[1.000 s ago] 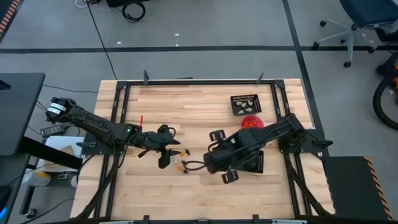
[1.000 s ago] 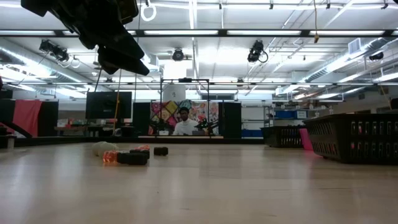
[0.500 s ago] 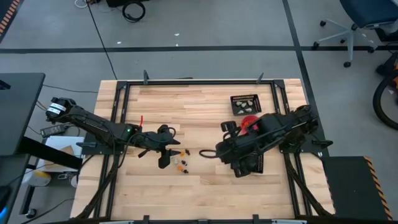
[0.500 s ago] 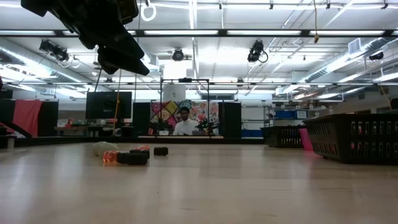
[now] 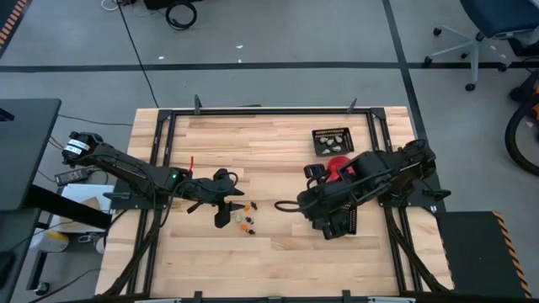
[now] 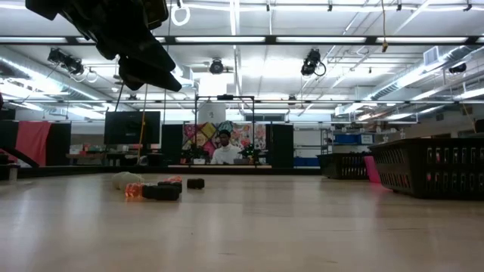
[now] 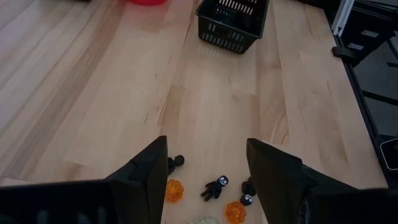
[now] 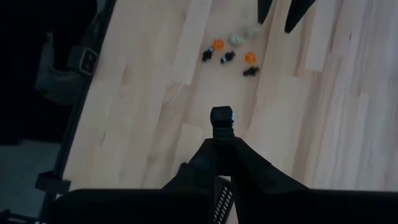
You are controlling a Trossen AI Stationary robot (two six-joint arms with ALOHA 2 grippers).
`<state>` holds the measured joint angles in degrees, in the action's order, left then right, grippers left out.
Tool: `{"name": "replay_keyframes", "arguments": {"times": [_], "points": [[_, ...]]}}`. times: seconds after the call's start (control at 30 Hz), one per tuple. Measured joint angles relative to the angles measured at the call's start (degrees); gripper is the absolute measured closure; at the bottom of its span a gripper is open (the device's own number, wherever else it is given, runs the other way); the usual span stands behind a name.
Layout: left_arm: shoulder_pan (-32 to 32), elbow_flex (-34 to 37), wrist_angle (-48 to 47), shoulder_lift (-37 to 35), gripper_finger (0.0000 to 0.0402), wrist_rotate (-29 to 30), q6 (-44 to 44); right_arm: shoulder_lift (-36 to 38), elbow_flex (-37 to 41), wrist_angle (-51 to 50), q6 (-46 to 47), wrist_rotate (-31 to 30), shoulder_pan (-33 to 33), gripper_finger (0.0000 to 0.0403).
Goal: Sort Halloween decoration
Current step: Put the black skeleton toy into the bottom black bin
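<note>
The Halloween decoration is a small cluster of orange, black and cream trinkets (image 5: 245, 221) lying on the wood, also seen in the left wrist view (image 7: 214, 186), the right wrist view (image 8: 228, 55) and the low view (image 6: 155, 189). My left gripper (image 7: 205, 180) hovers open just above the cluster, toward its left side (image 5: 222, 210). My right gripper (image 8: 221, 124) is shut on one small black trinket (image 8: 221, 116). It is up off the table, to the right of the cluster (image 5: 280, 205). My right gripper pinches the black trinket (image 8: 221, 114) between its two fingertips, with most of it showing past their free ends. The fingers point toward the table's left and slant downward. The trinket is lifted clear of the table.
A black mesh tray holding cream pieces (image 5: 331, 140) stands near the far right, with the round red bowl (image 5: 339, 165) just in front of it. A second black tray (image 5: 343, 220) lies partly under my right arm. Bare wood stretches along the near edge. A person sits far behind the table (image 6: 224, 151).
My right gripper has drawn back from the trinket cluster toward the table's right and slightly toward the far edge. Most of the move came early and it has slowed since. The right arm has folded back over the red bowl. The left arm has kept still.
</note>
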<state>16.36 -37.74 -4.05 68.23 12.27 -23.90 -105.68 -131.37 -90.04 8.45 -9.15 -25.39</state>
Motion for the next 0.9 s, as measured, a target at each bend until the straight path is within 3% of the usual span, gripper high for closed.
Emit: {"name": "replay_keyframes", "arguments": {"times": [0.4, 0.9], "points": [[0.0, 0.0, 0.4, 0.0, 0.0209, 0.0, 0.0, 7.0, 13.1, 0.0, 5.6, -0.2, 0.1, 0.0365], [0.0, 0.0, 0.4, 0.0, 0.0209, 0.0, 0.0, 17.6, 37.4, 1.3, 17.0, -0.3, 0.1, 0.0364]]}}
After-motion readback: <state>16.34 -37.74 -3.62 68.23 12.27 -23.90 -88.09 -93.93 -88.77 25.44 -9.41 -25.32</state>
